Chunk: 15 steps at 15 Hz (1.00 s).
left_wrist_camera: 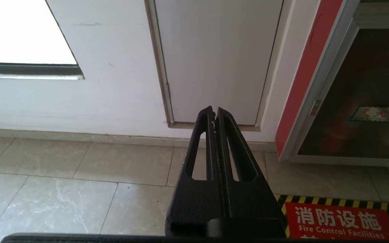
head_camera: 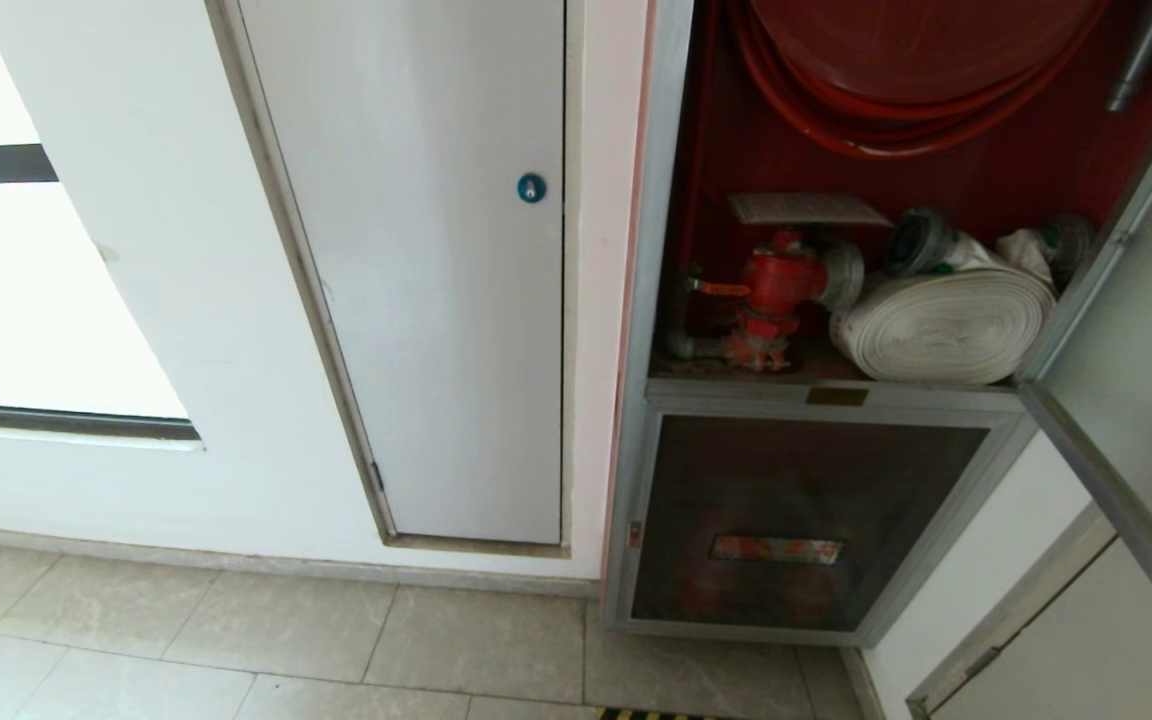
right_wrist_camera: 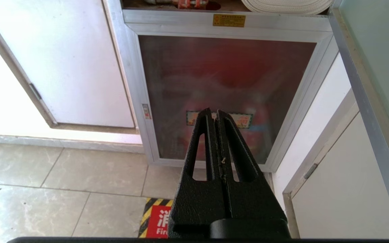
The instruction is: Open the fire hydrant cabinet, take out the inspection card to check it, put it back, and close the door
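Bright daylight from the window (head_camera: pixel 26 300), blown out to plain white in head and left wrist views. Washed-out white too on the wall at one edge of the right wrist view. Soft, even light on the white panel (head_camera: pixel 436 300) and floor tiles (head_camera: pixel 236 640); hardly any hard shadows. Dimmer inside the fire hydrant cabinet (head_camera: pixel 936 200), the red back wall in shade, the white rolled hose (head_camera: pixel 946 325) well lit. Hazy reflections on the lower glass panel (right_wrist_camera: pixel 225 94), contents behind it blurred. Pale sheen on the door (head_camera: pixel 1146 330). Straight lines bowed toward the head view's edges. Gripper fingers (left_wrist_camera: pixel 228 152) sharp in both wrist views.
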Available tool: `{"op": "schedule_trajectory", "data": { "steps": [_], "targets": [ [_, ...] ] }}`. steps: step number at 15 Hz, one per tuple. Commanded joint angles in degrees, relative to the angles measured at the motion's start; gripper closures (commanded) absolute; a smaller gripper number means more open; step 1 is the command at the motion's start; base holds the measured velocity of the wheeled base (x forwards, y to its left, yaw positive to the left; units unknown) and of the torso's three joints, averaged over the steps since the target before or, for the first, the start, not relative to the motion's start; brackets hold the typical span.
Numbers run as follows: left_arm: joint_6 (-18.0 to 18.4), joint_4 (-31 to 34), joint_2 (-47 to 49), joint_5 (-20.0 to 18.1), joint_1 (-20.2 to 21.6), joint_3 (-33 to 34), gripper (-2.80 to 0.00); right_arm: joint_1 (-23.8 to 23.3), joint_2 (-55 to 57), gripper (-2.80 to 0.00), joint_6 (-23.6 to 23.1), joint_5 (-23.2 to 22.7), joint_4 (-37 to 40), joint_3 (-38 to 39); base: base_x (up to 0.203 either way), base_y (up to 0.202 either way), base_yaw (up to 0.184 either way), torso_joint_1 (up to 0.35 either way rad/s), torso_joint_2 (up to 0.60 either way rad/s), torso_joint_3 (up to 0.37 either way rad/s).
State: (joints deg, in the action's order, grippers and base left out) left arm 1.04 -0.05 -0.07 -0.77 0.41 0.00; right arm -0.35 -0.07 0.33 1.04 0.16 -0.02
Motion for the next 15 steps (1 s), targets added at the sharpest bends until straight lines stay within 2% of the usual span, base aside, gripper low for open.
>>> {"op": "schedule_trajectory", "data": {
  "steps": [1,7,15],
  "targets": [
    [0.0,0.0,0.1,0.0,0.0,0.1,0.00,0.0,0.0,0.00,0.0,0.0,0.0,-0.1,0.000,0.000,0.000,0.000,0.00,0.000],
    [0.1,0.0,0.1,0.0,0.0,0.1,0.00,0.0,0.0,0.00,0.2,0.0,0.0,0.0,0.000,0.000,0.000,0.000,0.00,0.000],
    [0.2,0.0,0.1,0.0,0.0,0.1,0.00,0.0,0.0,0.00,0.2,0.0,0.0,0.0,0.187,0.000,-0.001,0.005,0.00,0.000]
  ]
}}
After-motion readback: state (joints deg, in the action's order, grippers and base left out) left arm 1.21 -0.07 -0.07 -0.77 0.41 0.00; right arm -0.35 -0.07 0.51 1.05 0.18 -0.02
